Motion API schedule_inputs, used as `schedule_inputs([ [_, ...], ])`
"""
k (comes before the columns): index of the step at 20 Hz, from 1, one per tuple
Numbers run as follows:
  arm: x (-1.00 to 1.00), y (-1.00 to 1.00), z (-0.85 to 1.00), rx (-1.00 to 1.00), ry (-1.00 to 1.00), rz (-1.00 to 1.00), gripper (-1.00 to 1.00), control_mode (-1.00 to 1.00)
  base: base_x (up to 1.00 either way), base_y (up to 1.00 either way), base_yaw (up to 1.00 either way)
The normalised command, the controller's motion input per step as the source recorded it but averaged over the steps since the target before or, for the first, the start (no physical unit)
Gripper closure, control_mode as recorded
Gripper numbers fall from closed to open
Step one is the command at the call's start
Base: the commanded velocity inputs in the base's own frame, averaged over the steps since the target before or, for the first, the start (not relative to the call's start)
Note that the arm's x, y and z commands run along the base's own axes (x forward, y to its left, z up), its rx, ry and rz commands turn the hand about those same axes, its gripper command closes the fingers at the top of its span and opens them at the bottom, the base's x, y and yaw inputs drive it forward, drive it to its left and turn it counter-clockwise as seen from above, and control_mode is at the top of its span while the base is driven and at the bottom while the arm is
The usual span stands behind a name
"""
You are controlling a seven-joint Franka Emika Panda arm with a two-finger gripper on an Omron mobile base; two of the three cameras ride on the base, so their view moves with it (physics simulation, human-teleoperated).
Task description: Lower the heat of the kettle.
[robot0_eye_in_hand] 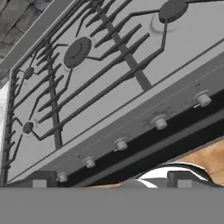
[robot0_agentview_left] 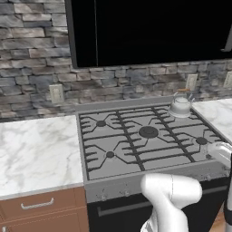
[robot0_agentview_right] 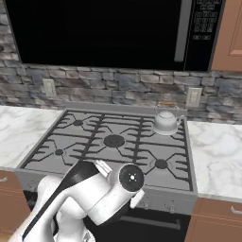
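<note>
Gripper (robot0_eye_in_hand: 112, 180) spread wide, empty, its two dark finger tips (robot0_eye_in_hand: 40, 179) rising well apart at the bottom of the hand view, held in front of the stove's front panel and touching nothing. Just beyond, a row of five small pale knobs (robot0_eye_in_hand: 160, 123) along the grey control panel (robot0_eye_in_hand: 144, 109), seen on a slant, with a dark oven-door band below. Above the panel, the grey stovetop (robot0_agentview_left: 136, 136) with black grates and round burners, a larger burner (robot0_agentview_left: 148, 132) at centre. Kettle (robot0_agentview_left: 181, 105) upright on the rear right burner, close to the back edge of the stovetop and near the right-hand marble counter (robot0_agentview_right: 217, 156); silvery-white domed body, thin arched handle with brownish top; same kettle (robot0_agentview_right: 166, 121) at rear right in the right base view. White arm (robot0_agentview_right: 90, 194) bent low before the oven door. Marble counter (robot0_agentview_left: 36, 149) to the left of the stove, over a wooden drawer (robot0_agentview_left: 43, 204) with a metal pull. Grey stone backsplash (robot0_agentview_left: 36, 59) with wall outlets (robot0_agentview_left: 56, 93) behind; dark microwave (robot0_agentview_right: 108, 30) above.
</note>
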Motion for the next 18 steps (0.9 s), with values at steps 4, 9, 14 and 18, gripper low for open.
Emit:
schedule_inputs([
  [4,-0.13,-0.49,-0.28,0.09,0.0,-0.02,-1.0,-1.0,0.0,0.0,0.0],
  [9,-0.01,-0.25,-0.32,0.08,-0.01,-0.04,-1.0,-1.0,0.0,0.0,0.0],
  [14,0.0,-0.2,-0.34,0.1,-0.01,-0.04,-1.0,-1.0,0.0,0.0,0.0],
  [18,0.0,-0.16,-0.39,0.09,0.0,-0.03,-1.0,-1.0,0.0,0.0,0.0],
])
